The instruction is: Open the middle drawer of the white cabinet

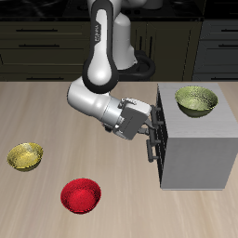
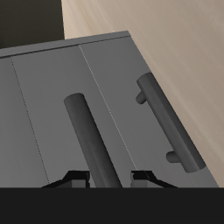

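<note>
End effector [image 1: 152, 139], fingers apart and gripping nothing, hovers at the white cabinet's [image 1: 200, 149] handle face, straddling a dark handle [image 2: 90, 138] that appears to belong to the middle drawer [image 2: 61, 114]. Risk: closing off-centre could slip off the bar, or seize the neighbouring handle [image 2: 166, 122] and open the wrong drawer.

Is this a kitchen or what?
Probably a pretend kitchen in a computer simulation: dark kitchen cabinets stand behind a wooden table holding bowls, like the red bowl, and a white cabinet.
</note>
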